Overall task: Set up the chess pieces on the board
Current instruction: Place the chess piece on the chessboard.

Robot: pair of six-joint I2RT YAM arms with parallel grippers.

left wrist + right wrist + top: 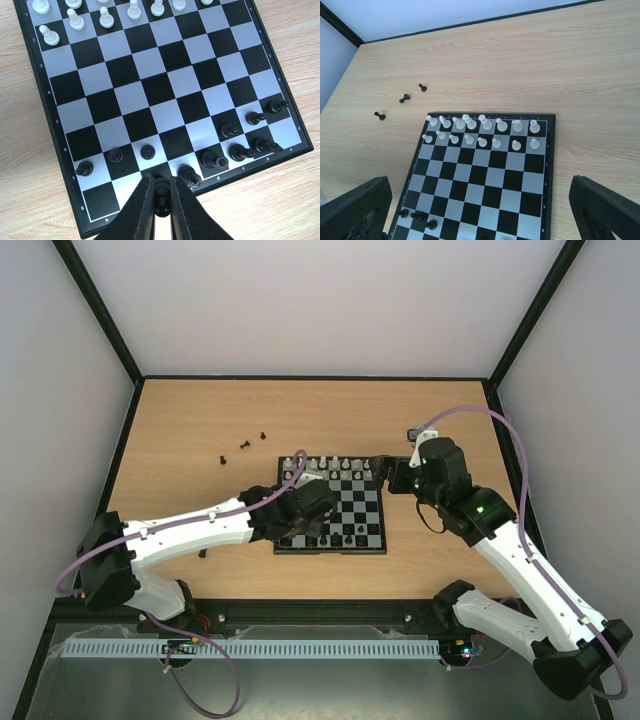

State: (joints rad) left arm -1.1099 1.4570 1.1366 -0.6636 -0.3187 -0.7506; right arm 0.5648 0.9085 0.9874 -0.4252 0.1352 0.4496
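Left tool [161, 182] grips a black piece [161, 202] over the board [165, 80]; right tool [480, 190] gapes.
Three black pieces [404, 98] lie on the counter [580, 65]; sixteen white pieces [482, 141] stand ranked.

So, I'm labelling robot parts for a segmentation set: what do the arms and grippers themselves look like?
Both the left arm and right arm have white link shells with black joints and bases. A lavender cable loops along each. Small green lights glow on the right arm. The left gripper has slim, tapered black fingers; the right gripper shows blocky matte-black ones.
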